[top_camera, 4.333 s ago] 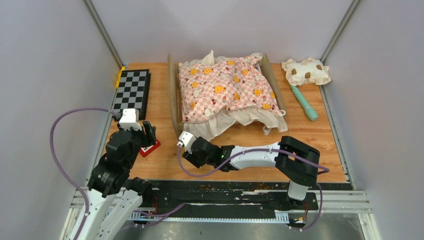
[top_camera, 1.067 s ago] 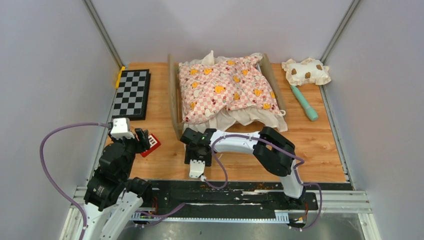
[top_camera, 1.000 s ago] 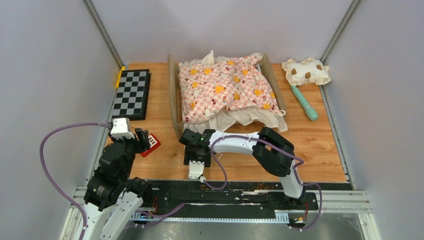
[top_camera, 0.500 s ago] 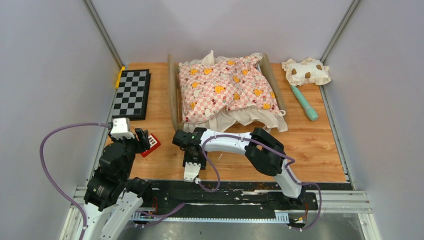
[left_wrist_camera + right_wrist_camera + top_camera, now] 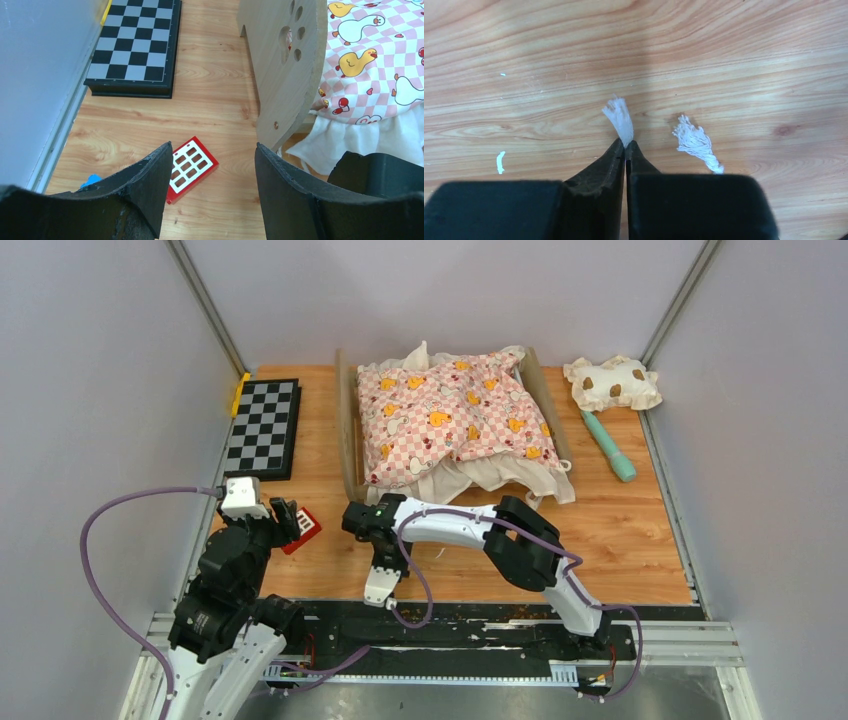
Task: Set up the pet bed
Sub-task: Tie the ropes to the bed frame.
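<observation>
While the left gripper (image 5: 214,148) hangs with its jaws wide apart near a red grid tile (image 5: 191,168), we see the right gripper (image 5: 625,146) pinched tight on a white tuft (image 5: 620,115), close to the wooden table (image 5: 749,60). We find the pet bed (image 5: 348,435) at the back middle of the table. Its paw-print headboard (image 5: 292,75) stands upright, and the pink checkered cushion (image 5: 450,420) lies rumpled over it.

A wood-grain counter (image 5: 640,530) carries the pet bed (image 5: 348,440). Left of the bed lie a chessboard (image 5: 264,426) and a red grid card (image 5: 304,530). To its right are a spotted pillow (image 5: 612,383) and a teal stick (image 5: 609,444). In front of it lie a white thread tuft (image 5: 619,117) and a second tuft (image 5: 695,141).
</observation>
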Controlling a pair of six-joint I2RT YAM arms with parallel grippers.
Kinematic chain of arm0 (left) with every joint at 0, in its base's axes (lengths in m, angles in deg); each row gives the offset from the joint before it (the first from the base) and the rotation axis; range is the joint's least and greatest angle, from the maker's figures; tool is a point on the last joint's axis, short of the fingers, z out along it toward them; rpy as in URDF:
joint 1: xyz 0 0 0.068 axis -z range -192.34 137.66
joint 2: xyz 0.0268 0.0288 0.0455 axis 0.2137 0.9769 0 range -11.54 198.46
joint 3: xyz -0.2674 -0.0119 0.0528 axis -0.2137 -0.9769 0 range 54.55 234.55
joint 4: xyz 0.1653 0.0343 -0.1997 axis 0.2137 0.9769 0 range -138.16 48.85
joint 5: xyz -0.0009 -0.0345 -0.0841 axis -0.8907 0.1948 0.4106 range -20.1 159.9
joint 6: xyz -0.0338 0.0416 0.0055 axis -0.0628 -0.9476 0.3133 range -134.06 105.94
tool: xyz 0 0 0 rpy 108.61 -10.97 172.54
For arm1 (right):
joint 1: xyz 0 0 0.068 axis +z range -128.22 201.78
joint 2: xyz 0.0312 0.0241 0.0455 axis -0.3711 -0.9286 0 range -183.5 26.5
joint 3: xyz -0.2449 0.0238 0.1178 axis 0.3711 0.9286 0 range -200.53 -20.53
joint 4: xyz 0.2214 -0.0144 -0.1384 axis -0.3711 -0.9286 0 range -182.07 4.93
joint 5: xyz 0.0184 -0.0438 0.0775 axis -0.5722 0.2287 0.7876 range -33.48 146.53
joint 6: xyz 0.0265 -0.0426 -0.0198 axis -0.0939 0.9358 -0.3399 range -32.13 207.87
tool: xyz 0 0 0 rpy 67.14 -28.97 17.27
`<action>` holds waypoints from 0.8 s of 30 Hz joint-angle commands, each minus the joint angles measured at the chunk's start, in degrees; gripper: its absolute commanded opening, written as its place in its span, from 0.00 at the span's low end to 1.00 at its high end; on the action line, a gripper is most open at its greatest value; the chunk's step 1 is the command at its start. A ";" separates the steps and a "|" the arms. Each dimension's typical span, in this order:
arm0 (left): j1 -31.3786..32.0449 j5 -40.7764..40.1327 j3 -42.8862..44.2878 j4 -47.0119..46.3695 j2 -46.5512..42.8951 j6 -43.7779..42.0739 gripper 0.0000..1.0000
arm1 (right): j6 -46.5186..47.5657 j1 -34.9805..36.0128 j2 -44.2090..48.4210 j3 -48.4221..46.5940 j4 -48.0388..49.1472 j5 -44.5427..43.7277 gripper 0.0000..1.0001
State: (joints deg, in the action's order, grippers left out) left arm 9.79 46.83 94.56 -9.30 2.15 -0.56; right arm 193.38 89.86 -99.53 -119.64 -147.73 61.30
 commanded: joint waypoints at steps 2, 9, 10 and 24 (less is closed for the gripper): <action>-0.25 -0.55 -0.28 -1.12 -0.37 -0.84 0.68 | -2.77 -0.92 -1.36 -0.52 -1.84 9.43 0.00; -0.25 -0.92 -0.22 -1.14 -0.25 -0.75 0.68 | -3.28 -4.25 5.98 1.19 1.32 13.30 0.00; -0.25 -0.92 -0.27 -1.13 -0.25 -0.75 0.68 | -3.30 -4.80 7.00 1.48 1.80 14.38 0.00; -0.24 -0.92 -0.24 -1.07 -0.07 -0.75 0.68 | -40.36 -6.23 10.82 5.14 26.15 25.27 0.00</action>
State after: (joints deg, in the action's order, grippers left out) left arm 9.79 46.81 94.56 -9.30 2.15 -0.54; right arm 167.11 83.25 -90.29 -115.92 -130.83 81.47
